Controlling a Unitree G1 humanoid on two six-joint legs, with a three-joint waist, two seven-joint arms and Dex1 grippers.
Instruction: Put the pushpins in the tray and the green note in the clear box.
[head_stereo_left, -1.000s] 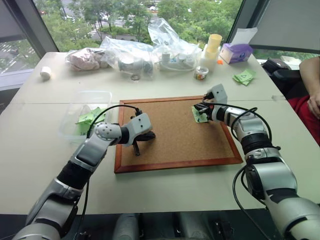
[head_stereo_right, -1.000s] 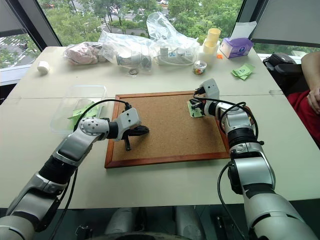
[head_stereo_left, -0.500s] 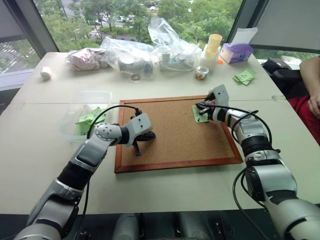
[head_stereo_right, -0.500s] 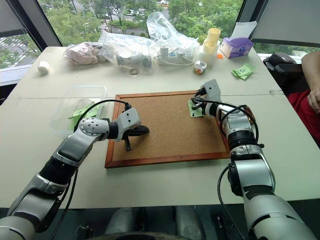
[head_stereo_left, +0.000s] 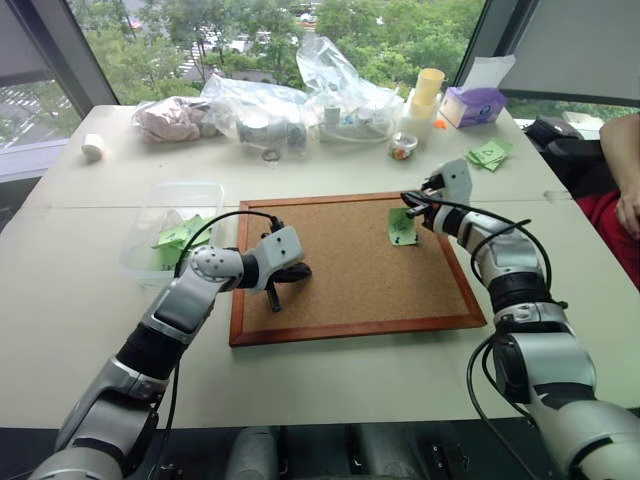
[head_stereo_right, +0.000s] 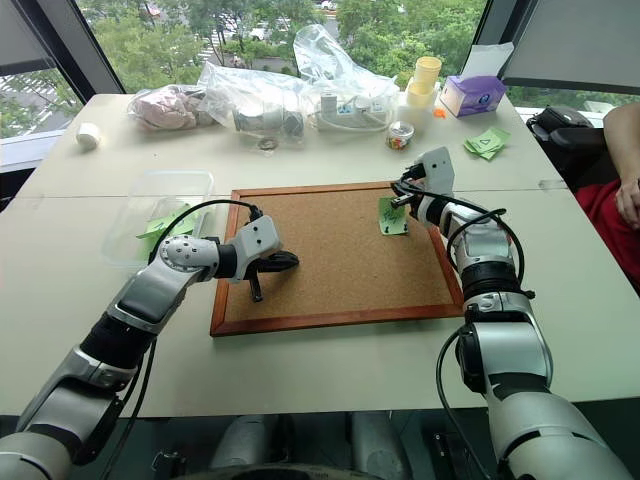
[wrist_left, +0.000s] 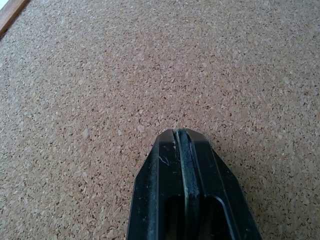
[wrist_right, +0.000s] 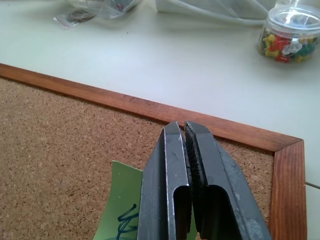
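Both black two-fingered grippers have jaws together: the right gripper (head_stereo_left: 412, 200) reaches over the wood-framed corkboard's (head_stereo_left: 300, 335) far corner, its fingers partly hiding the small light-green paper note (head_stereo_left: 402, 227) lying there; the left gripper (head_stereo_left: 276, 298) angles down onto cork.

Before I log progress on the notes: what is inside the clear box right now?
The clear box holds light-green paper slips, bunched toward its near end. How many there are cannot be told, since they overlap. Whether anything lies under them is hidden.
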